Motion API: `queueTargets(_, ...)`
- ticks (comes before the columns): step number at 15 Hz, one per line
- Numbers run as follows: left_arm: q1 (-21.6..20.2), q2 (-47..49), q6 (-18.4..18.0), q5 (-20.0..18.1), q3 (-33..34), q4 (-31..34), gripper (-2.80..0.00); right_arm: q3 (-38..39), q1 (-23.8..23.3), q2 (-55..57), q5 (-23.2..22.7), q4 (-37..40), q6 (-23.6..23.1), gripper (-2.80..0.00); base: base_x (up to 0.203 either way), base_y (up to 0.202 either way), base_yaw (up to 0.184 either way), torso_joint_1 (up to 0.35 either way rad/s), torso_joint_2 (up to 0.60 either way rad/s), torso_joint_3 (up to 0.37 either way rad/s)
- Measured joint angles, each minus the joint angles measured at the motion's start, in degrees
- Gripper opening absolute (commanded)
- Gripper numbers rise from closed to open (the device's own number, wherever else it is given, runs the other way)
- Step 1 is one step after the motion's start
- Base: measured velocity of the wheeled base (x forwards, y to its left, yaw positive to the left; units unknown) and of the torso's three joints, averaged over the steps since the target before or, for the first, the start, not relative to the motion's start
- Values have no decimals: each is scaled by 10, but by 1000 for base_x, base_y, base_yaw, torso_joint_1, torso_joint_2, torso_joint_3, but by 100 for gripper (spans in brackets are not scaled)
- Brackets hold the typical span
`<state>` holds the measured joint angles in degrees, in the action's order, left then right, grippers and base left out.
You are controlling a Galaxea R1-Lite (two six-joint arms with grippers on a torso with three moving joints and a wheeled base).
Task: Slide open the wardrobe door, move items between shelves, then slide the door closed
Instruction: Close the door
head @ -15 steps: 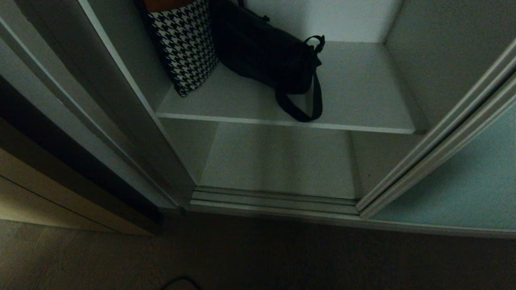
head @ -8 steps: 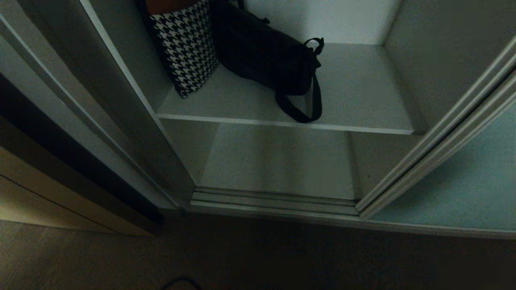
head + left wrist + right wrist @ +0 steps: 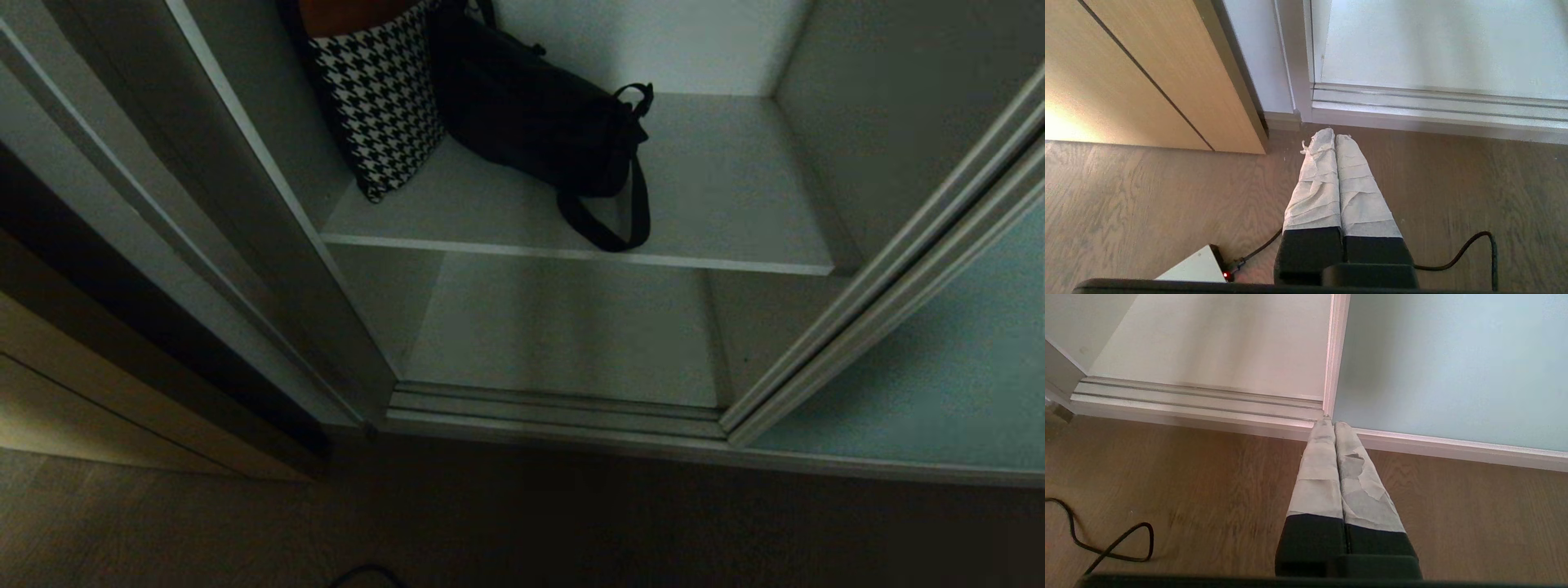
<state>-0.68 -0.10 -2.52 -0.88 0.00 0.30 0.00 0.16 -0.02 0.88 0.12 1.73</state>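
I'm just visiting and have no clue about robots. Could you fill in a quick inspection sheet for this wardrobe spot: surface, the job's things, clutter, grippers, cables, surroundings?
Surface: upper shelf pale grey; compartment floor below it holds nothing seen.
Job's things: black bag lies on the upper shelf, strap loop reaching its front edge; sliding door stands open at the right.
Clutter: houndstooth bag leans by the black bag at the left wall.
Grippers: left gripper and right gripper both shut, empty, over the wood floor.
Cables: black cable on the floor.
Surroundings: wooden cabinet left of the wardrobe.
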Motion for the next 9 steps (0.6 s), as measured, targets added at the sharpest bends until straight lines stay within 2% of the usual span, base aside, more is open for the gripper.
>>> queueTargets(9,0,0,3,2,0,0,-280,0,0,0,0,0,0,-280,0,0,0,0,0,0)
